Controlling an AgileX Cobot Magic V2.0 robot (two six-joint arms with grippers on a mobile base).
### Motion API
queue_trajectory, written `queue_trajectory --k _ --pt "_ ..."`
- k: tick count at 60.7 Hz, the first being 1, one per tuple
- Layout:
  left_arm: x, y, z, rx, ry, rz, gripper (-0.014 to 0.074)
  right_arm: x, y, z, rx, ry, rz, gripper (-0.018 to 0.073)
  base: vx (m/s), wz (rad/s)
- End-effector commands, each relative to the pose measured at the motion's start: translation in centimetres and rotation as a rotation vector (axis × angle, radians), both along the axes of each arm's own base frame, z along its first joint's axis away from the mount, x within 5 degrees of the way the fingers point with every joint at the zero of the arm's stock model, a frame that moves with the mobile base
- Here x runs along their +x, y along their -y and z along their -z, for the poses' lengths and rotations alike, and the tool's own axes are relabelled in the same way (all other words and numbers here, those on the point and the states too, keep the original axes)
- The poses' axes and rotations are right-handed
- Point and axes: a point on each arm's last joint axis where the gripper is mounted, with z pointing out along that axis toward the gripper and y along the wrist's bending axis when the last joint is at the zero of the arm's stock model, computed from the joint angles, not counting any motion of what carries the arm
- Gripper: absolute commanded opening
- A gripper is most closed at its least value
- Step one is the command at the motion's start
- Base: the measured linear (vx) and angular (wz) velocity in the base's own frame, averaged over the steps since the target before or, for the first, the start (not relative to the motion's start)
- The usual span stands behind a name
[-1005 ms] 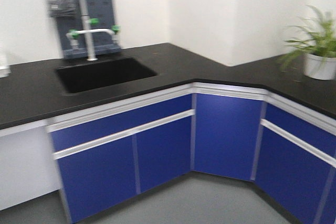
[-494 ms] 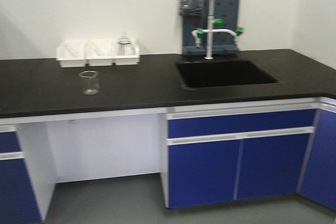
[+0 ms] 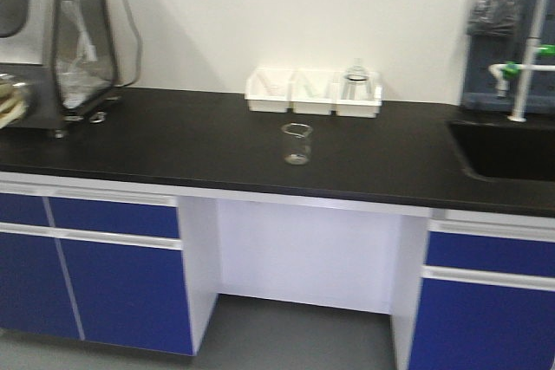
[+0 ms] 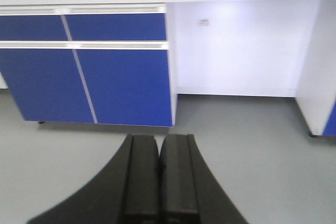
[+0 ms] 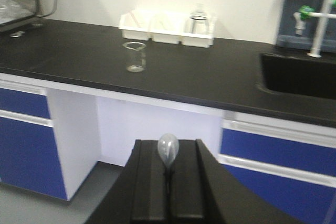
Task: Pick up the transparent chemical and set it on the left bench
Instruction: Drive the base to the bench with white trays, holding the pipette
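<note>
In the right wrist view my right gripper (image 5: 168,145) is shut on the transparent chemical, a colourless pipette whose clear bulb (image 5: 168,150) sticks up from between the pads; its stem is hidden. It hangs in front of the black bench (image 5: 79,51), above counter height. A small glass beaker (image 5: 135,56) stands on the bench; it also shows in the front view (image 3: 297,143). In the left wrist view my left gripper (image 4: 159,141) is shut with nothing in it, high above the grey floor. Neither gripper shows in the front view.
A white divided tray (image 3: 314,93) with a glass flask (image 3: 355,81) stands at the wall behind the beaker. A black sink (image 3: 507,149) and a tap (image 3: 525,67) are at the right. A metal apparatus (image 3: 61,41) stands at the left. Blue cabinets (image 3: 95,275) flank a knee gap.
The front view has swung left along the bench: the sink went from the middle to the right edge, the beaker and tray moved to the centre, and the metal apparatus came into view.
</note>
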Motion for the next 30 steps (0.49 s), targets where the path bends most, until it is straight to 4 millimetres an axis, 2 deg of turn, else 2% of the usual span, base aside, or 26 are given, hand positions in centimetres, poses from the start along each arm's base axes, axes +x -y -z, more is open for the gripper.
queue_trajectory --k 1,30 --pt "-0.15 -0.02 -0.27 -0.014 0.081 0.001 -0.0003 -0.07 -0.17 -1.79 0.006 0.11 -0.019 -0.0003 0.2 0.52" --pt "-0.15 -0.02 -0.27 -0.014 0.081 0.001 -0.0003 -0.07 -0.17 -1.79 0.006 0.11 -0.019 -0.0003 0.27 0.42"
